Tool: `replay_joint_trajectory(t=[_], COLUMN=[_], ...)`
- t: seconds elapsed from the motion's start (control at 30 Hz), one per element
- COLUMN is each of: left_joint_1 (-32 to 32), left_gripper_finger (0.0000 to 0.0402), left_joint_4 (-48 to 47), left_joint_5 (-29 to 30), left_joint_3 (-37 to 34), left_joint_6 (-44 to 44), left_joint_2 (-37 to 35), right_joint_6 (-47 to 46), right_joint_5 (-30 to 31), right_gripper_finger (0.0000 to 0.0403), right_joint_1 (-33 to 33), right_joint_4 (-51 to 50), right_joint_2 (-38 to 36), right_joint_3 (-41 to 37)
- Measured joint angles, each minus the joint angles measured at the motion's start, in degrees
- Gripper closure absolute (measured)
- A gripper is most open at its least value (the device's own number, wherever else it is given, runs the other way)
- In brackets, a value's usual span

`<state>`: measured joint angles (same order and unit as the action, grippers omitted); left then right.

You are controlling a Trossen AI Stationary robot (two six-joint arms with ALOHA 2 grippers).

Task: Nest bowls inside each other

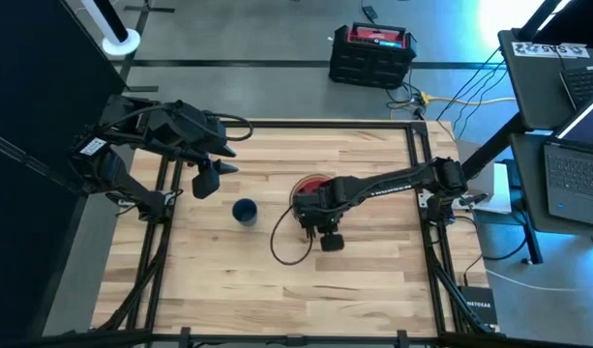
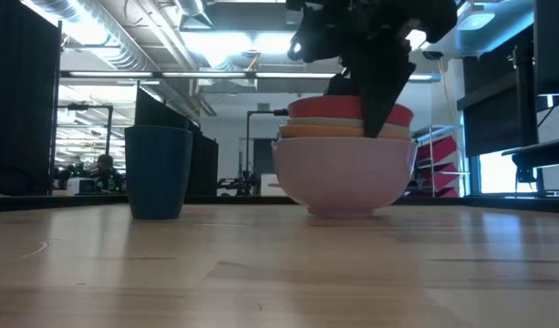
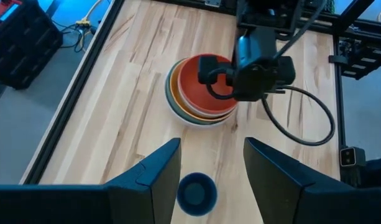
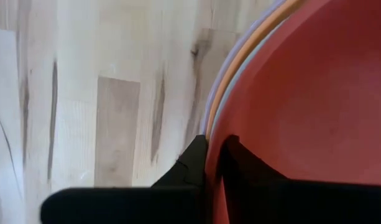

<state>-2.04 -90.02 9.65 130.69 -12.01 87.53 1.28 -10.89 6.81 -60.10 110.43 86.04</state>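
Note:
A stack of nested bowls (image 2: pixel 345 164) stands at the table's middle. The pink one is at the bottom, orange and pale rims show above it, and the red bowl (image 3: pixel 199 84) is on top. My right gripper (image 4: pixel 214 165) comes down over the stack's near side, shut on the red bowl's rim. My left gripper (image 1: pixel 207 179) hangs open high above the table's far left, touching nothing. My right gripper pinches the red bowl's rim (image 4: pixel 212 146) at its near edge, one finger inside the bowl (image 4: pixel 243 168) and one outside (image 4: pixel 193 163). The fingers come from above, pointing steeply down. The red bowl sits in the stack, roughly level.
A small dark blue cup (image 1: pixel 245 211) stands upright on the table left of the stack, below my left gripper's view. The right arm's black cable (image 1: pixel 281 246) loops over the wood near the stack. Bare wood lies toward the near edge.

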Motion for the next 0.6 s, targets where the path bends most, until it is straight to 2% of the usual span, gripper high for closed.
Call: replay_joint_trajectory(t=[0.2, 0.6], left_joint_1=[0.0, 0.0], left_gripper_finger=[0.0241, 0.0241], left_joint_4=[0.0, 0.0], left_joint_5=[0.0, 0.0], left_joint_3=[0.0, 0.0], left_joint_6=[0.0, 0.2], left_joint_2=[0.0, 0.0], right_joint_6=[0.2, 0.2], right_joint_5=[0.4, 2.2], right_gripper_finger=[0.0388, 0.0276], right_joint_1=[-0.1, -0.5], right_joint_4=[0.1, -0.8], right_joint_2=[0.0, -0.3], right_joint_3=[0.0, 0.1])
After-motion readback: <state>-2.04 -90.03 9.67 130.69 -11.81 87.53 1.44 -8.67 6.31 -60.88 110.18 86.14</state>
